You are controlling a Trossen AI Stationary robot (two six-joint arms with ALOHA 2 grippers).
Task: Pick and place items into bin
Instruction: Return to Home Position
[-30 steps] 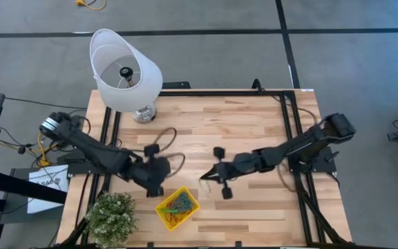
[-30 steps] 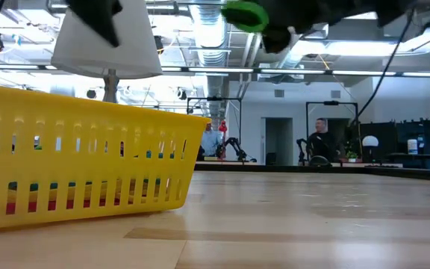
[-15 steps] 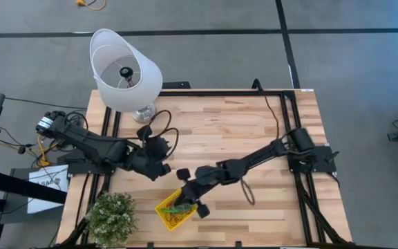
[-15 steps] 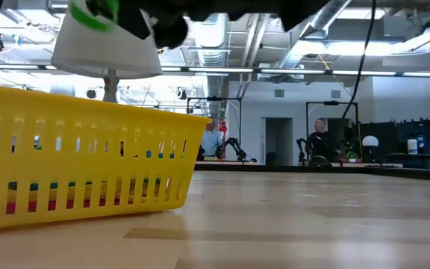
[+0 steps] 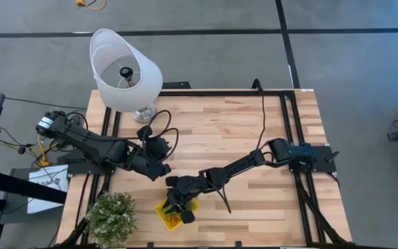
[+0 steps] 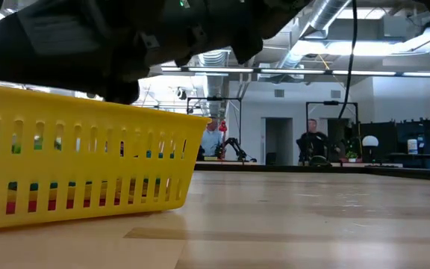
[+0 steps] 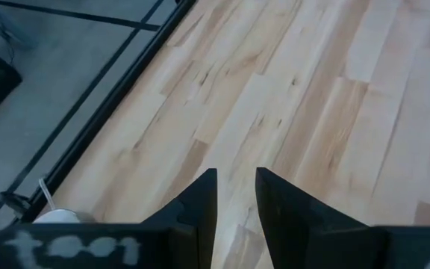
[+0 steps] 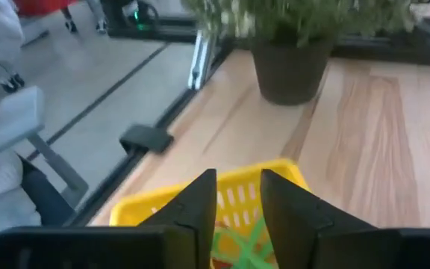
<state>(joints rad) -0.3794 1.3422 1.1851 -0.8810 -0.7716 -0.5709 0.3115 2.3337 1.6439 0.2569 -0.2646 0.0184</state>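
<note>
The yellow bin (image 5: 163,209) (image 6: 88,164) stands near the table's front edge, left of centre. Red, blue and green bands (image 6: 51,194) show through its slots. My right gripper (image 5: 178,204) (image 8: 237,179) hangs low over the bin, its fingers a little apart. A green band (image 8: 237,246) shows in the gap between them, above the bin's floor. In the low view this gripper (image 6: 125,45) is a dark mass just over the bin's rim. My left gripper (image 5: 163,169) (image 7: 236,175) waits above bare wood just beyond the bin. It is open, with nothing between its fingers. My right gripper has the green band (image 8: 239,248) in the gap between its fingers, low over the bin. The fingers slant down from the table's right. Whether they touch the band, I cannot tell.
A white lampshade (image 5: 125,69) stands at the far left. A potted plant (image 5: 109,214) (image 8: 290,67) stands at the near left corner, close to the bin. Black cables (image 5: 164,135) loop by the left arm. Bare wood (image 5: 254,124) fills the right half. People stand in the room behind (image 6: 312,142).
My right gripper has carried a green band from the table's middle toward the left and near edges, and has come down over the bin to its rim. My left gripper has drawn back a little toward the far edge.
</note>
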